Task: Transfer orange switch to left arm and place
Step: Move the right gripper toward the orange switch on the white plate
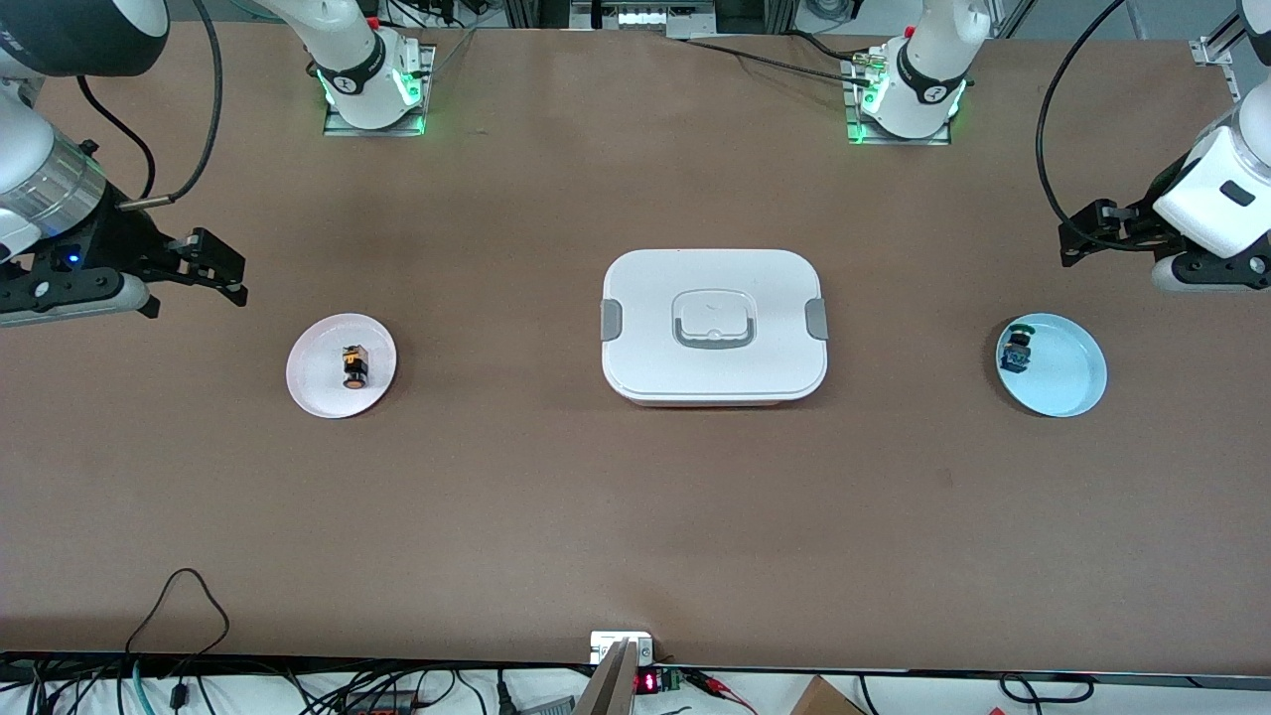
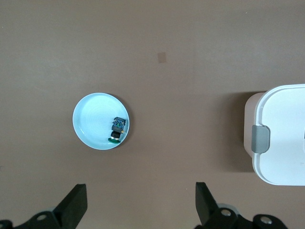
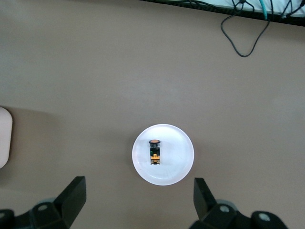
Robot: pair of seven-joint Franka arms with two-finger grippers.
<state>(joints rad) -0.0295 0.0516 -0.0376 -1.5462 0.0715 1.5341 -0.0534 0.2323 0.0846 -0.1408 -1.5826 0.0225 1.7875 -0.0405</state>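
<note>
The orange switch (image 1: 354, 367) lies on a pink plate (image 1: 316, 389) toward the right arm's end of the table; it also shows in the right wrist view (image 3: 154, 152). The white box (image 1: 713, 325) with grey clips stands at the table's middle, and its edge shows in the left wrist view (image 2: 282, 133). My right gripper (image 1: 220, 267) is open and empty, up in the air beside the pink plate. My left gripper (image 1: 1084, 231) is open and empty, up in the air near the blue plate (image 1: 1064, 382).
A small dark switch with a green cap (image 1: 1016, 347) lies on the blue plate, also in the left wrist view (image 2: 116, 130). Cables (image 1: 179, 606) hang at the table's edge nearest the front camera.
</note>
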